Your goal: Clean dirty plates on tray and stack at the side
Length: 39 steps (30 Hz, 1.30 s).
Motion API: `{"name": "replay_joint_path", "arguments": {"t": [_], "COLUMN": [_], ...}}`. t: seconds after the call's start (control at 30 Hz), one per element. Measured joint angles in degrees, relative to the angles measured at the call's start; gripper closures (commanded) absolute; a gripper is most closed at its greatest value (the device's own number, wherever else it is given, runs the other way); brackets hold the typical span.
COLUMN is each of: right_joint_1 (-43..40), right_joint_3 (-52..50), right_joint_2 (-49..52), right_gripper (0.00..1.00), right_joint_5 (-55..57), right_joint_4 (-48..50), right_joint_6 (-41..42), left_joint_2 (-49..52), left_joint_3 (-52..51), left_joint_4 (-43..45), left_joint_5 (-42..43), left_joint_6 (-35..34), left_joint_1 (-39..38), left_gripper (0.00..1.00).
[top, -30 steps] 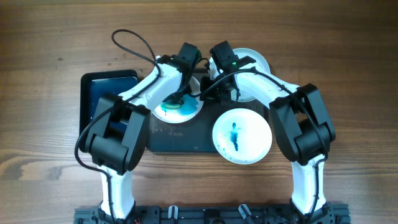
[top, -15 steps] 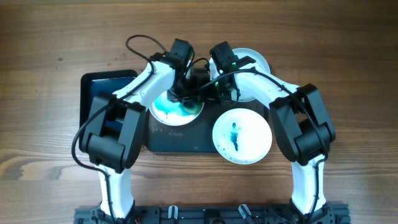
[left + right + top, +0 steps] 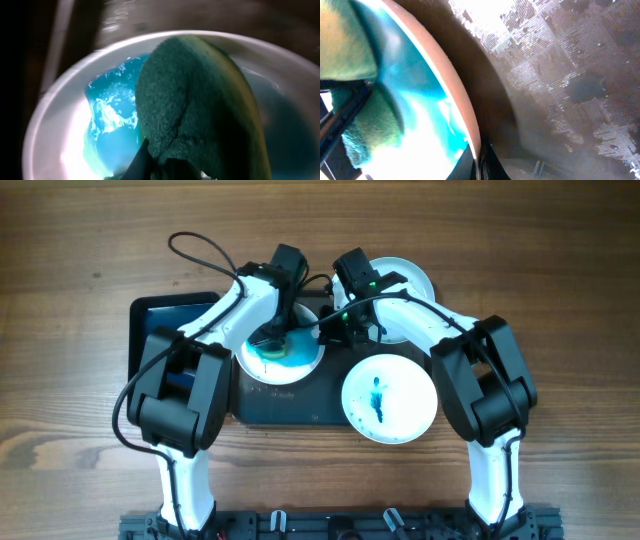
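- Overhead view: the tray [image 3: 290,408] is lying at the middle of the table [image 3: 550,260], and three plates are sitting on it.
- The smeared plate [image 3: 298,362] is resting at the tray's 10 o'clock corner, covered with wet blue paint.
- The left gripper [image 3: 272,340] is pointing down onto that plate, clamped on a green sponge [image 3: 274,350] that is pressing into the paint.
- The right gripper [image 3: 333,330] is pinching the same plate's rim at its 2 o'clock edge.
- The streaked plate [image 3: 405,408] is sitting at the tray's 4 o'clock end, overhanging the rim and carrying a short blue streak at its centre.
- The far plate [image 3: 412,280] is lying partly off the tray at 1 o'clock, partly hidden under the right arm.
- A small tray [image 3: 165,320] is lying just beside the big one at 9 o'clock.
- Left wrist view: the sponge [image 3: 200,100] is filling the frame from 12 to 5 o'clock, bulging over the smeared plate [image 3: 107,115], whose blue pool is showing at 8 o'clock.
- Dark fingertips [image 3: 145,161] are showing only at 6 o'clock, closed against the sponge's lower edge.
- Right wrist view: the smeared plate [image 3: 451,80] is curving from 11 o'clock down to 6 o'clock, where its rim is running into the closed tips of the right gripper [image 3: 485,162].
- The sponge [image 3: 350,55] is lying on the blue paint at 9 o'clock, and the textured tray [image 3: 560,75] floor is spreading across 1 to 4 o'clock.
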Motion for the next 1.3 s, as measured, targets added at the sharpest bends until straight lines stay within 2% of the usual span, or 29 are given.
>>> {"name": "replay_joint_path", "arguments": {"t": [0.1, 0.2, 0.33, 0.5, 0.63, 0.9, 1.13, 1.3], "right_joint_1": [0.0, 0.0, 0.2, 3.5, 11.0, 25.1, 28.3, 28.4], "right_joint_3": [0.0, 0.0, 0.8, 0.7, 0.7, 0.7, 0.7, 0.7], "right_joint_2": [0.0, 0.0, -1.0, -8.3, -15.7, -16.7, -17.4, -21.5], "right_gripper": [0.96, 0.96, 0.96, 0.96, 0.96, 0.96, 0.96, 0.96], "right_joint_5": [0.0, 0.0, 4.9, 23.7, 43.5, 75.4, 90.6, 91.8], "right_joint_4": [-0.2, -0.4, -5.0, -10.9, -13.4, -19.4, -19.0, -15.4], "right_joint_6": [-0.5, -0.6, -1.1, -1.3, -2.6, -5.3, -5.7, -5.6], "left_joint_2": [-0.2, -2.2, -12.4, -14.4, -14.3, -14.3, -14.3, -14.3], "left_joint_3": [0.6, 4.0, 9.2, 9.8, 9.8, 9.8, 9.8, 9.8], "left_joint_4": [-3.1, -8.4, -9.1, -9.2, -8.1, -7.6, -7.6, -7.2], "left_joint_5": [0.9, 5.4, 9.2, 11.9, 13.0, 13.2, 13.2, 13.2], "left_joint_6": [2.5, 5.8, 8.5, 9.1, 9.1, 9.1, 9.1, 8.7], "left_joint_1": [0.6, 3.7, 12.3, 16.0, 15.8, 15.8, 15.8, 15.8], "left_gripper": [0.96, 0.96, 0.96, 0.96, 0.96, 0.96, 0.96, 0.96]}}
